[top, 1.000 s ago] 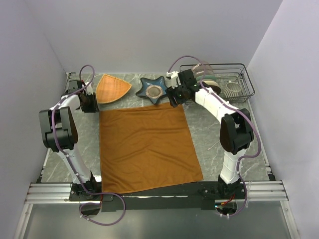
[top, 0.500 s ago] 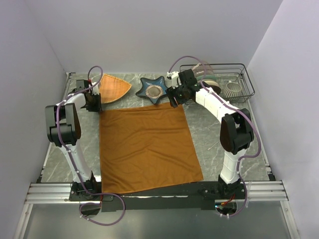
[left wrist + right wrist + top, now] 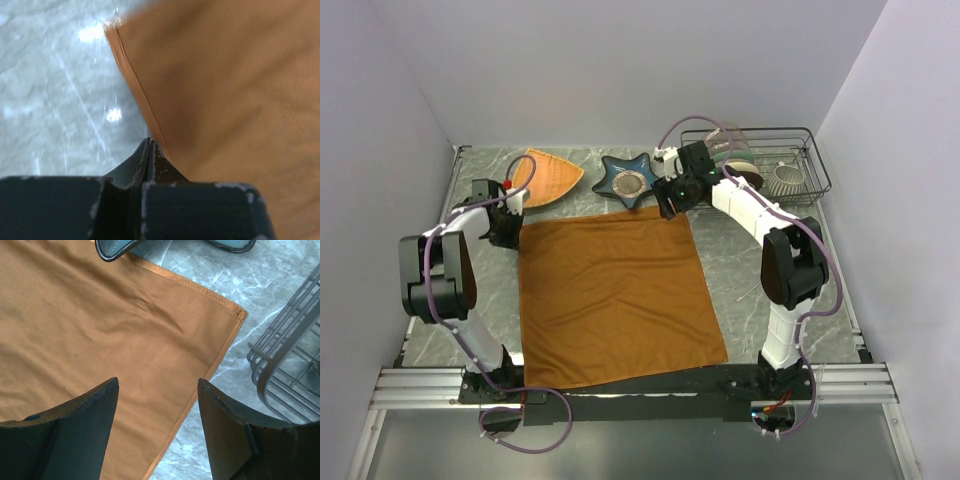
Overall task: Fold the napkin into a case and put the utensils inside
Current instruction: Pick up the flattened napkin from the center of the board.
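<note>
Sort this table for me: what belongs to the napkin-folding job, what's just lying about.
Job: napkin; left gripper, shut at its far-left corner; right gripper, open over the far-right corner.
Lying about: woven triangular plate; star-shaped dish; wire rack.

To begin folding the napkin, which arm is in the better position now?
Left, probably. The left end effector is shut right at the napkin's far-left hem, though a pinch is unclear. The right end effector hangs open above the far-right corner, gripping nothing.
</note>
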Robot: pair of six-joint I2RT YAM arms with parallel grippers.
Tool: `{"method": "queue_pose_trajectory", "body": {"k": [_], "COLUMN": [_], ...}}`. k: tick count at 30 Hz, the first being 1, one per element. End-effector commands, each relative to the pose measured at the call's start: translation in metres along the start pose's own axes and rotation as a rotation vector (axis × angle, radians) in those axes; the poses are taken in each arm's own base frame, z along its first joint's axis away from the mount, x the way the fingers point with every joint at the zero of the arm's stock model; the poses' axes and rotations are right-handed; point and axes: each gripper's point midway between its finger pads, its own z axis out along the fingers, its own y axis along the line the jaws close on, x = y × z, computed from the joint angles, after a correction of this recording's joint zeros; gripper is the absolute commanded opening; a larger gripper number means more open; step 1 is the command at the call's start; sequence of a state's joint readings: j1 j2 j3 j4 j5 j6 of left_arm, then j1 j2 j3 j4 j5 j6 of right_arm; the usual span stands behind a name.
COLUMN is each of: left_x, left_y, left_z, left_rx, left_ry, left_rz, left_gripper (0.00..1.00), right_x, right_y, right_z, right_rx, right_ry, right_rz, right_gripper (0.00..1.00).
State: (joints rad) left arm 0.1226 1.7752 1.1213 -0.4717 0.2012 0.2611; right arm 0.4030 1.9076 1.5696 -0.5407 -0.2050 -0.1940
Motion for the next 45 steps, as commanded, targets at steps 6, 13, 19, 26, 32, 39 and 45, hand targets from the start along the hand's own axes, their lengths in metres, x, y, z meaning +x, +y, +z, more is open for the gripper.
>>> {"method": "queue_pose_trajectory", "body": {"k": [6, 13, 19, 26, 32, 39, 45], "left_x": [-0.020, -0.065, -0.081, -0.057, -0.035, -0.006, 0.010], "left_y": [0.014, 0.008, 0.013, 0.018, 0.022, 0.010, 0.007], "left_z": [-0.029, -0.024, 0.006, 0.040, 0.051, 0.026, 0.006], "left_rx": [-0.037, 0.046, 0.020, -0.055, -0.103, -0.073, -0.076], "left_ry": [-0.100, -0.190, -0.149, -0.031, 0.040, 0.081, 0.089], "left_rz": [-0.024, -0.120, -0.147, -0.097, -0.034, 0.063, 0.124], "left_gripper": [0.05, 0.43, 0.46, 0.43, 0.17, 0.01, 0.01], "right_x": [-0.022, -0.018, -0.020, -0.017, -0.015, -0.011, -0.012], "right_y": [-0.005, -0.009, -0.012, -0.019, -0.020, -0.020, -0.020], "right_z": [0.011, 0.013, 0.012, 0.012, 0.017, 0.025, 0.037], "right_rx": [-0.006, 0.013, 0.025, 0.042, 0.035, 0.024, 0.012], "right_ry": [-0.035, -0.030, -0.036, -0.030, -0.019, -0.005, -0.009], "right_rz": [0.019, 0.022, 0.030, 0.045, 0.046, 0.050, 0.061], "right_gripper": [0.72, 0.72, 0.75, 0.76, 0.76, 0.75, 0.73]}}
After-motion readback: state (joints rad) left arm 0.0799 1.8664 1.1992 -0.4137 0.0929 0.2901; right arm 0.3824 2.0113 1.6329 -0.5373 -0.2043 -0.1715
